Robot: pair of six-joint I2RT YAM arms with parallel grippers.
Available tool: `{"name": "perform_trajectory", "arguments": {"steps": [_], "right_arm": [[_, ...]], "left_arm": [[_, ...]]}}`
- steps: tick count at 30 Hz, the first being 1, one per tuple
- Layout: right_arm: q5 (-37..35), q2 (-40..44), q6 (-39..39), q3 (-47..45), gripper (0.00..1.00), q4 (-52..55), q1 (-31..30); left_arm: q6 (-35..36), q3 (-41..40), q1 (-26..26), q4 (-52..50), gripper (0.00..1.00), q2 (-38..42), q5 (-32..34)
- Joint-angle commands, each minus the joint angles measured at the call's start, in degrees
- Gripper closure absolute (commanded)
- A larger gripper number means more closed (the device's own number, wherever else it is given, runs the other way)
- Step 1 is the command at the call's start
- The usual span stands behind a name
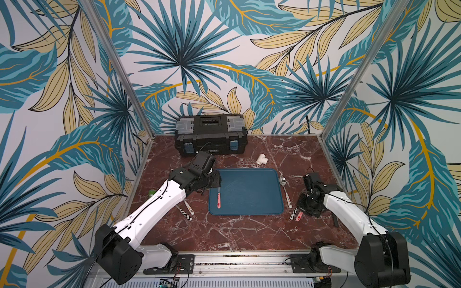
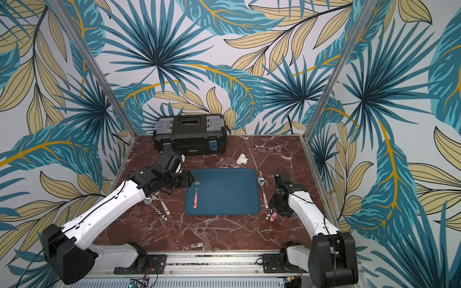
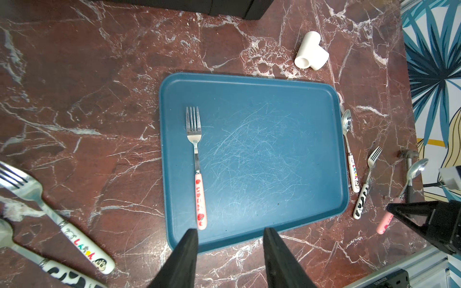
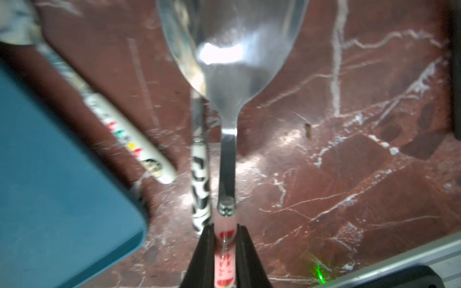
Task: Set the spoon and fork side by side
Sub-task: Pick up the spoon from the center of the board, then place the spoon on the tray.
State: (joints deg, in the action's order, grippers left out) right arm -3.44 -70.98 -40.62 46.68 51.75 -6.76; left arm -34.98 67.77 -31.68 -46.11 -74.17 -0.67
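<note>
Two robot arms work over a red marble tabletop [image 1: 224, 232] w/ a blue tray [image 3: 311, 199] at its centre.

Right gripper [image 4: 225, 249]: jaws clamped tight on the pink strawberry-print handle of a spoon [image 4: 232, 62]. The spoon's shiny bowl points straight out ahead of the jaws, over the marble, off the tray. The spoon is lifted slightly; the wrist view is blurry. Just beside the held handle lies a cow-print handle [image 4: 200, 184], nearly parallel to it. Next over, toward the tray, a white cartoon-print handle [image 4: 129, 139] lies at an angle, close to the tray's edge.

Left gripper [image 3: 229, 249]: jaws partly open, holding nothing, hovering at the tray's near edge. The fork [image 3: 197, 164] w/ a matching pink strawberry handle lies flat on the tray just ahead of this gripper, handle end almost at one fingertip, tines pointing away. It's on the tray side far from the right gripper, well apart from the held spoon.

Beside the left arm, off the tray: a cartoon-handled fork [image 3: 50, 212] and a second cow-print piece [image 3: 62, 274].

Beyond the tray, a white pipe tee [image 1: 262, 159] sits on the marble; a black toolbox [image 1: 210, 134] stands at the back wall.
</note>
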Motion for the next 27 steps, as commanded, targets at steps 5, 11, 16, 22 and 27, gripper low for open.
{"name": "perform_trajectory", "arguments": {"steps": [5, 11, 16, 22, 27], "right_arm": [[-2.5, -11.24, -0.81, 15.11, 0.97, 2.31, -17.6], [-0.04, -27.08, -2.6, 30.19, 0.96, 0.76, -29.71], [2.99, -39.62, -4.32, 44.19, 0.95, 1.08, -36.26], [7.23, -49.94, -8.42, 55.67, 0.95, 2.32, -38.94], [8.59, -54.37, -9.39, 59.14, 0.94, 3.55, -40.77]], "left_arm": [[1.41, 1.52, -0.05, -2.85, 0.52, 1.48, 1.94], [0.98, 1.53, 1.99, -4.34, 0.52, 2.54, 2.19], [0.55, 0.28, 4.39, -4.0, 0.52, 3.02, 0.04], [-0.18, -1.31, 5.81, -4.26, 0.52, 3.2, -0.77], [-0.83, -2.45, 6.2, -3.79, 0.52, 4.02, -1.92]]}}
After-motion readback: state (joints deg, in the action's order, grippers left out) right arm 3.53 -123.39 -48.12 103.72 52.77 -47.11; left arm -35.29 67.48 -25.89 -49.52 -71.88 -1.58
